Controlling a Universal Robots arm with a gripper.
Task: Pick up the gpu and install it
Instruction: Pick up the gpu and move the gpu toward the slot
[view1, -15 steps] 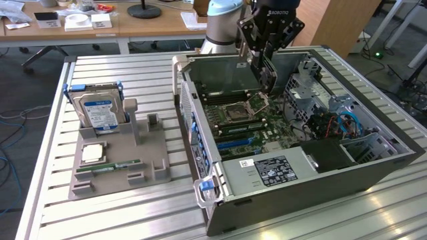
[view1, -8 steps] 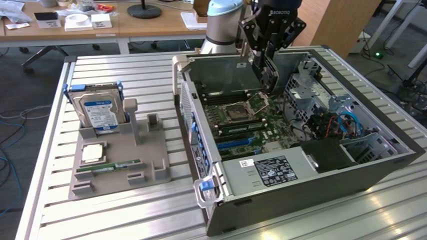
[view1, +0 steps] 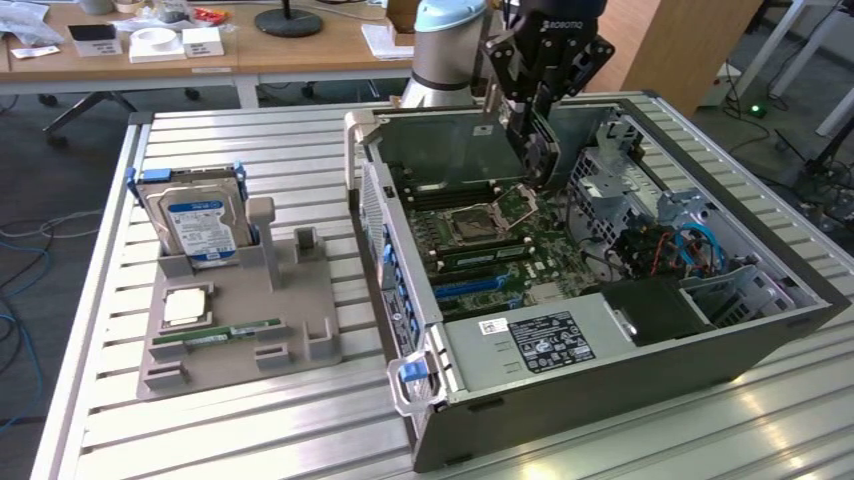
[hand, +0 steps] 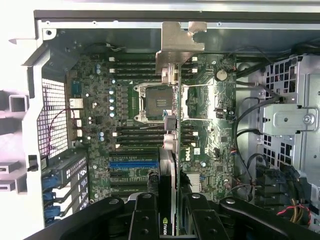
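Over on the exterior view's left, the hard drive (view1: 198, 215) stands in its grey tray (view1: 314, 300) on the table (view1: 267, 140) with the green memory stick (view1: 220, 333) lying in front of it, and none of that is in play. The action is further right, above the open computer case (view1: 627, 370). The hand (view1: 525, 112) hangs over the motherboard with the gpu (view1: 538, 165) dangling edge-down from it, clear of the board and just above the processor socket (view1: 483, 218). The wrist view looks straight down the card. The hand (hand: 171, 212) is partly closed, its black fingers (hand: 144, 215) pinching the gpu (hand: 170, 165) by its two faces, and the silver bracket (hand: 176, 45) is at the far end. That looks like a firm hold. As for the work in hand, the card's long edge seems to lie across the line of the blue slot (hand: 132, 164) rather than along it. Doing this well probably means keeping the card dead upright, squaring its edge to that slot, and pointing the bracket at the case's rear wall. It should also keep clear of the socket and of the cables (view1: 694, 250) at the exterior view's right. A tilted card would likely jam.
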